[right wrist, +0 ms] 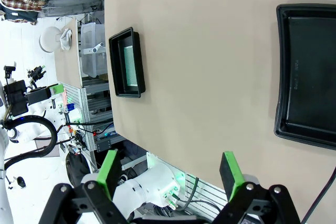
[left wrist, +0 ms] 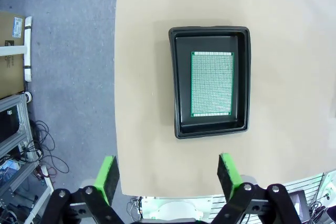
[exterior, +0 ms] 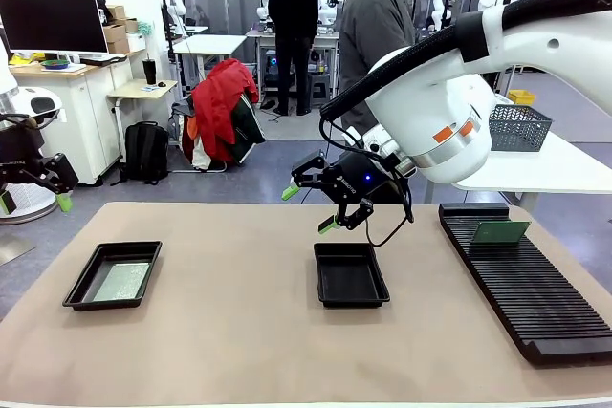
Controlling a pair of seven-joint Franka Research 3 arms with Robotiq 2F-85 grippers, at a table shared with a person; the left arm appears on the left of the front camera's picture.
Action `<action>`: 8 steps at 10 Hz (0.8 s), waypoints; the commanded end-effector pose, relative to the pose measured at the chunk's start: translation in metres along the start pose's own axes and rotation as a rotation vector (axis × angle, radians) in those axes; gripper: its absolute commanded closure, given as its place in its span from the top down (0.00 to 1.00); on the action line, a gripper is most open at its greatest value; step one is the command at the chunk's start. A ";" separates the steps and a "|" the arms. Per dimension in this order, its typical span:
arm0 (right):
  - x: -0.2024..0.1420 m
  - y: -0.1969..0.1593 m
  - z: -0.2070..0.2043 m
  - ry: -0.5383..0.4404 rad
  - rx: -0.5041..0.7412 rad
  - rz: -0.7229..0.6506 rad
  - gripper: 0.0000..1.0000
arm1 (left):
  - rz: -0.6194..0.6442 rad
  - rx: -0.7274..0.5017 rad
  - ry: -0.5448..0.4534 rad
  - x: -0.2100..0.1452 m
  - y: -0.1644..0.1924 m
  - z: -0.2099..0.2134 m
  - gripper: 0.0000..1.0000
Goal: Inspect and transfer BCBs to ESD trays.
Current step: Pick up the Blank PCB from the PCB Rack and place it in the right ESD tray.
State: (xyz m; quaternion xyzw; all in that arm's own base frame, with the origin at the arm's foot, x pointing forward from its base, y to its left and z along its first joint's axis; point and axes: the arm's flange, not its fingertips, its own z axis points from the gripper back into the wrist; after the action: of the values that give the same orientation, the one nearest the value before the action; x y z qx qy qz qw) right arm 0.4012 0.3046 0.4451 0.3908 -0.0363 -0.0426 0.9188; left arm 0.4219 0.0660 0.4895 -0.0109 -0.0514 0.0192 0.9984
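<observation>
Jaws of both arms apart, empty; BCB point(left wrist: 212, 83) flat in left tray point(left wrist: 172, 82), long axes parallel.

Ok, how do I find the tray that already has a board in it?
Look at the wide tan table. Of the two shallow black plastic trays on it, pick the left tray, near the table's left edge. Only that one holds a flat green speckled circuit board; the middle tray is bare.

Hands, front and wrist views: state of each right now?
Left hand: open, holding nothing.
Right hand: open, holding nothing.
</observation>
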 end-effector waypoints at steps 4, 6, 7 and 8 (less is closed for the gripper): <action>-0.004 -0.004 0.020 -0.007 -0.041 0.096 1.00 | -0.014 -0.011 -0.011 0.001 0.001 -0.003 1.00; -0.008 -0.016 0.062 0.001 -0.092 0.237 1.00 | -0.014 -0.011 -0.011 0.001 0.001 -0.003 1.00; -0.009 -0.025 0.087 0.021 -0.119 0.311 1.00 | -0.014 -0.011 -0.011 0.001 0.001 -0.003 1.00; -0.007 -0.034 0.114 0.045 -0.146 0.390 1.00 | -0.014 -0.011 -0.011 0.001 0.001 -0.003 1.00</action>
State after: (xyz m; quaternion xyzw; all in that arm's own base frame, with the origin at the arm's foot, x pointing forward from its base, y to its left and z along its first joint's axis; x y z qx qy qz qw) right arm 0.3846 0.2300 0.4906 0.3203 -0.0780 0.0954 0.9393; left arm 0.4219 0.0663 0.4893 -0.0112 -0.0513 0.0195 0.9984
